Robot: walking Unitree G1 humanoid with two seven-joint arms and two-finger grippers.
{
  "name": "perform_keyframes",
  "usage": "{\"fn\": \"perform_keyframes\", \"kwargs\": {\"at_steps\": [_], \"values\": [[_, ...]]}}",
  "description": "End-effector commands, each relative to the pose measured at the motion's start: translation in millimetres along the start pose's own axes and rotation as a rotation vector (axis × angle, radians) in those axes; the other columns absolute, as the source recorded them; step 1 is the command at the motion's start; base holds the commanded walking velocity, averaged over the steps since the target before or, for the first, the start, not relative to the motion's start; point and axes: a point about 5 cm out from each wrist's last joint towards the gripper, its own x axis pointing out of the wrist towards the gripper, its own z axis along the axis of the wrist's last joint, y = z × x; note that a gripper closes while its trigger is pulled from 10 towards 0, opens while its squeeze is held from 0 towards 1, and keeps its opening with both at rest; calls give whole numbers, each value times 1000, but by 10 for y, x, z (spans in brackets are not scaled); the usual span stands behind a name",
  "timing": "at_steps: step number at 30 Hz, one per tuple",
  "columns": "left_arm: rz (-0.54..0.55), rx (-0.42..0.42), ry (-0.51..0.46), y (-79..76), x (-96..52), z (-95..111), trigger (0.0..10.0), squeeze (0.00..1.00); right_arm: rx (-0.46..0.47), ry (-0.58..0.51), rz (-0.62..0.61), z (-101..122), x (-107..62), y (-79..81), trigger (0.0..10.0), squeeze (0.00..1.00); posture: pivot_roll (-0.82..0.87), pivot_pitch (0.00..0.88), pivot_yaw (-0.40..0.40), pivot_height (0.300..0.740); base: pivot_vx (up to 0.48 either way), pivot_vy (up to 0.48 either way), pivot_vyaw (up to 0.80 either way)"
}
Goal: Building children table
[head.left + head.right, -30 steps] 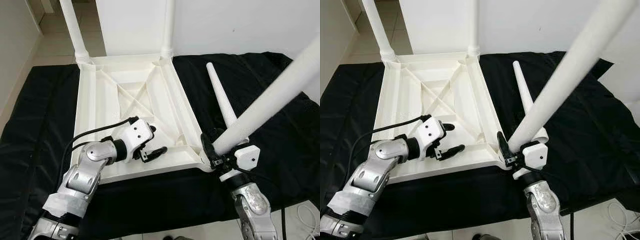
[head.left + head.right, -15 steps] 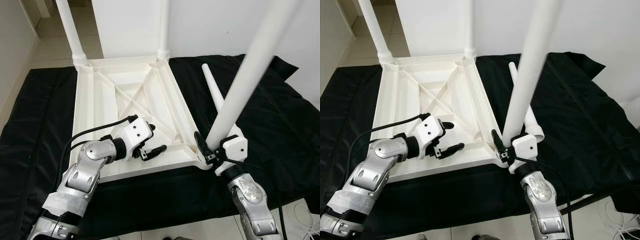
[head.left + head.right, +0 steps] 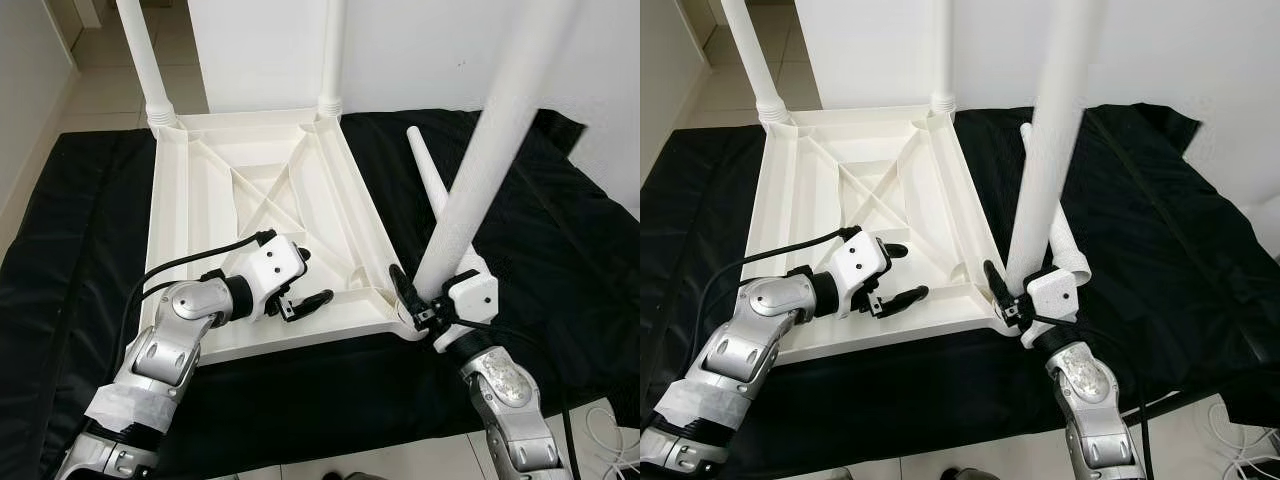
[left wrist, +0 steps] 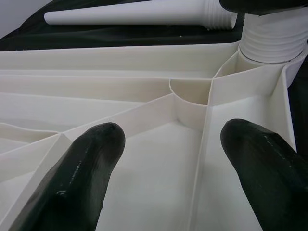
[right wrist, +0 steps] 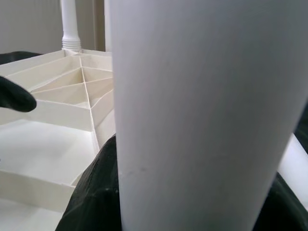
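Upturned tabletop [image 3: 250, 200] on black sheet [image 3: 80, 220], two legs at far corners cut off by frame top. Left gripper [image 3: 300, 285] spread wide, empty, over near edge; left wrist view shows ribs and corner socket [image 4: 272, 41]. Right gripper [image 3: 425, 305] clamps leg [image 3: 480, 170] at near right corner; spare leg [image 3: 435, 185] lies beside. Leg more upright than a second ago.
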Motion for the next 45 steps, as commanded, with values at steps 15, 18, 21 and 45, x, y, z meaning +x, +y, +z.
{"fn": "perform_keyframes", "kwargs": {"at_steps": [15,18,21,45], "values": [[90,13,8,45,-6,3,10000,0,191,272,-177,-503,-229,-110,10000,0,-19,91,5,740,0,0,0],[90,16,8,45,-6,4,10000,0,243,276,-217,-527,-250,-115,10000,0,-19,91,6,740,0,0,0],[91,16,8,49,-6,4,10000,0,212,284,-227,-542,-255,-113,10000,0,-18,90,8,740,0,0,0],[101,18,4,52,-11,10,10000,0,78,264,-140,-514,-283,-27,10000,0,-21,101,6,740,0,0,0]]}}
